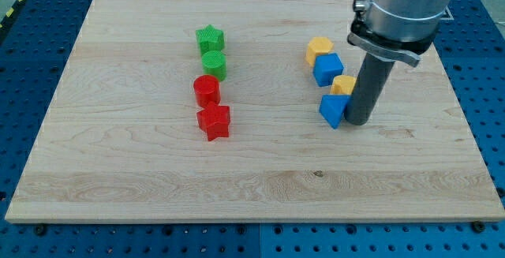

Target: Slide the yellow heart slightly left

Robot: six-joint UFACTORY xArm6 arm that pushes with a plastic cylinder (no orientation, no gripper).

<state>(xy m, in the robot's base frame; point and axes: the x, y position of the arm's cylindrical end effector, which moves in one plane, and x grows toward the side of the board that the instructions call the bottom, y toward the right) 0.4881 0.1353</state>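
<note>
Two yellow blocks lie right of centre. One (319, 49) is at the top of a short column; the other (342, 84) is lower and partly hidden by my rod. I cannot tell which of them is the heart. A blue cube (328, 69) sits between them, and a blue triangle (333, 110) lies below the lower yellow block. My tip (358, 122) rests on the board against the right side of the blue triangle. The rod stands right beside the lower yellow block.
To the view's left, a column runs downward: a green star (210, 37), a green cylinder (214, 65), a red cylinder (207, 90) and a red star (214, 121). The wooden board (142, 187) is bordered by a blue perforated table.
</note>
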